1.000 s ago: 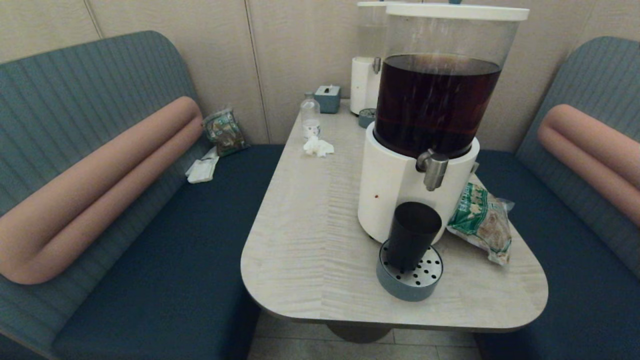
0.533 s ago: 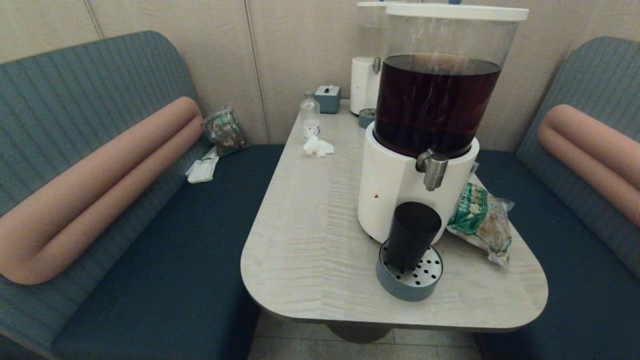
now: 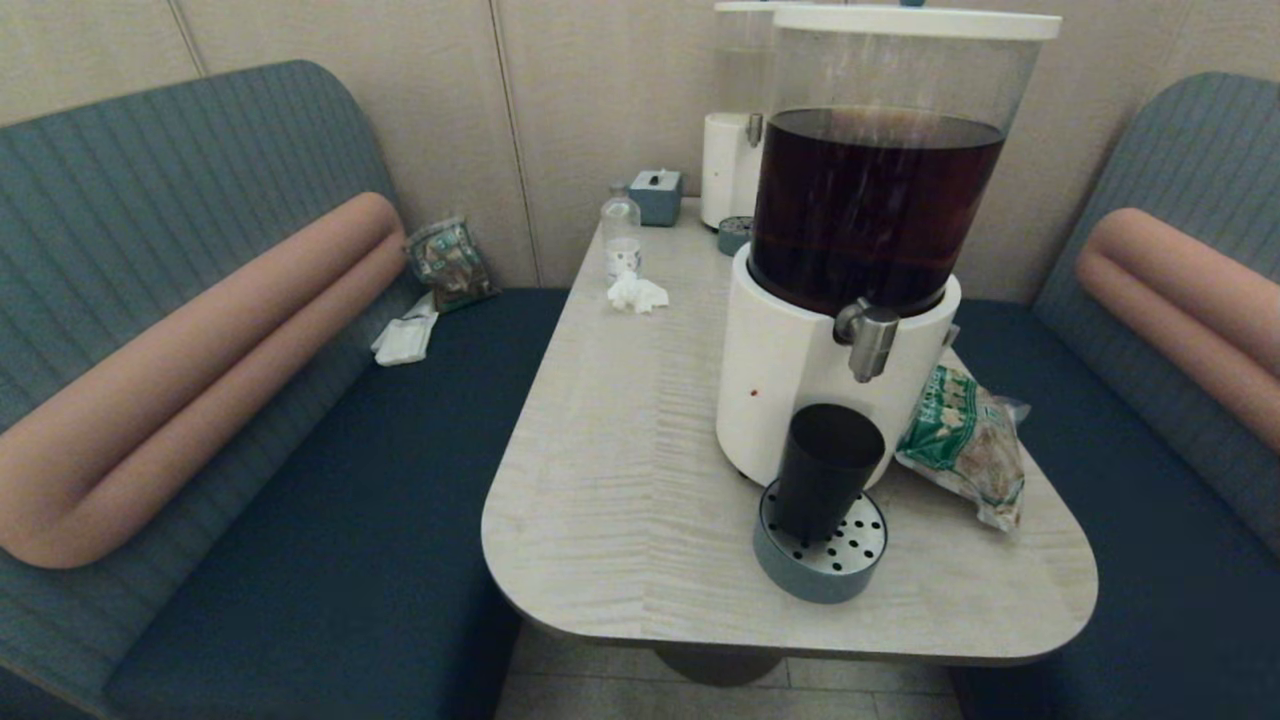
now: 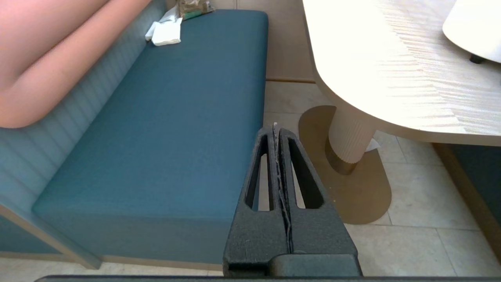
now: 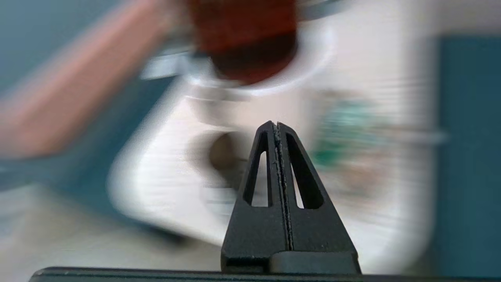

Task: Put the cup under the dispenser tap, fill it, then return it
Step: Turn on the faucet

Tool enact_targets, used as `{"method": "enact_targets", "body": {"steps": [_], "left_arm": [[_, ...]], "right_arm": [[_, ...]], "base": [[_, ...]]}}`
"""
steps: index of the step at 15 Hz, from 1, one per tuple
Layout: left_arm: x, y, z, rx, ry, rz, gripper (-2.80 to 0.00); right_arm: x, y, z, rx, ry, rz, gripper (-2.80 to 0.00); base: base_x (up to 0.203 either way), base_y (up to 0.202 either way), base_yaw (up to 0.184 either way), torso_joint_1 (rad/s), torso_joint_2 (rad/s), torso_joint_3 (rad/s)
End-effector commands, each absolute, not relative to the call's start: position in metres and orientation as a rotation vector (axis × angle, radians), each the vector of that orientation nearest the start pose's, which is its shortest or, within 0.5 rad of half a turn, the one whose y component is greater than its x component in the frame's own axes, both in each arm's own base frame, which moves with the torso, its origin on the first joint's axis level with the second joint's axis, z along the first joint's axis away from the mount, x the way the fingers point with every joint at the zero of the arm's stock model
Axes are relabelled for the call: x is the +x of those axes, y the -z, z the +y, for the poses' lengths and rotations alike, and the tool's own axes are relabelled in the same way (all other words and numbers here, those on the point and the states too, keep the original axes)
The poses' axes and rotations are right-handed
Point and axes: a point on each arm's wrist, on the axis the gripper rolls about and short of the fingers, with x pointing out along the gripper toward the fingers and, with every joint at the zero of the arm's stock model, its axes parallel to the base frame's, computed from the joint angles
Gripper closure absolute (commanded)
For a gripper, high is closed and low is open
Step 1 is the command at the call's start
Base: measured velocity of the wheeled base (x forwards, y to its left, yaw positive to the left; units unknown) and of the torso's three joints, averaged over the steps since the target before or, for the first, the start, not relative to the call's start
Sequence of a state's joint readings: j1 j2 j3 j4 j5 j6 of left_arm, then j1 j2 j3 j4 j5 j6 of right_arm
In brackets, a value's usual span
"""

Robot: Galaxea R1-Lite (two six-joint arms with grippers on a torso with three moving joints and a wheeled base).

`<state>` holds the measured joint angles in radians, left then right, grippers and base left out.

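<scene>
Right wrist view smeared; cup hard to make out there. Cup (image 3: 826, 468): upright on drip tray (image 3: 820, 560), below dispenser tap (image 3: 868, 340). Left gripper (image 4: 274, 131) and right gripper (image 5: 276, 126): fingers pressed together, empty.

One cup (image 3: 826, 470), two dispensers (image 3: 835, 300), two snack bags (image 3: 965, 440), one bottle (image 3: 621, 235).

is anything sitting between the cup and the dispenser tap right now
Nothing visible. The cup stands on the round perforated drip tray roughly below the dispenser tap, with only open air between its rim and the spout. The green snack bag lies off to one side.
</scene>
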<state>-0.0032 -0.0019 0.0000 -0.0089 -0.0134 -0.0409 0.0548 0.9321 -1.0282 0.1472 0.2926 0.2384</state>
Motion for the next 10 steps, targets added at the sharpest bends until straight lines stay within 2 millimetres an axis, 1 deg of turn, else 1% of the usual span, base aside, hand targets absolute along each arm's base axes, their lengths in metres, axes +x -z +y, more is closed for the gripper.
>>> {"method": "enact_targets", "body": {"steps": [1,2,4,5,7,10], "left_arm": [[-0.023,-0.077,0.000,-0.041,0.017,-0.009,0.00],[-0.023,-0.076,0.000,-0.041,0.017,-0.009,0.00],[-0.023,-0.076,0.000,-0.041,0.017,-0.009,0.00],[-0.023,-0.076,0.000,-0.041,0.017,-0.009,0.00],[-0.023,-0.076,0.000,-0.041,0.017,-0.009,0.00],[-0.023,-0.077,0.000,-0.041,0.017,-0.010,0.00]], "right_arm": [[0.146,-0.321,0.024,0.476,-0.666,0.339,0.00],[0.156,-0.320,0.023,0.573,-0.769,0.404,0.00],[0.174,-0.316,0.003,0.702,-0.869,0.463,0.00],[0.183,-0.309,-0.007,0.747,-0.929,0.504,0.00],[0.213,-0.284,-0.028,0.827,-1.069,0.605,0.00],[0.260,-0.245,-0.051,0.860,-1.114,0.631,0.00]], "base": [[0.000,0.000,0.000,0.000,0.00,0.000],[0.000,0.000,0.000,0.000,0.00,0.000],[0.000,0.000,0.000,0.000,0.00,0.000],[0.000,0.000,0.000,0.000,0.00,0.000],[0.000,0.000,0.000,0.000,0.00,0.000],[0.000,0.000,0.000,0.000,0.00,0.000]]}}
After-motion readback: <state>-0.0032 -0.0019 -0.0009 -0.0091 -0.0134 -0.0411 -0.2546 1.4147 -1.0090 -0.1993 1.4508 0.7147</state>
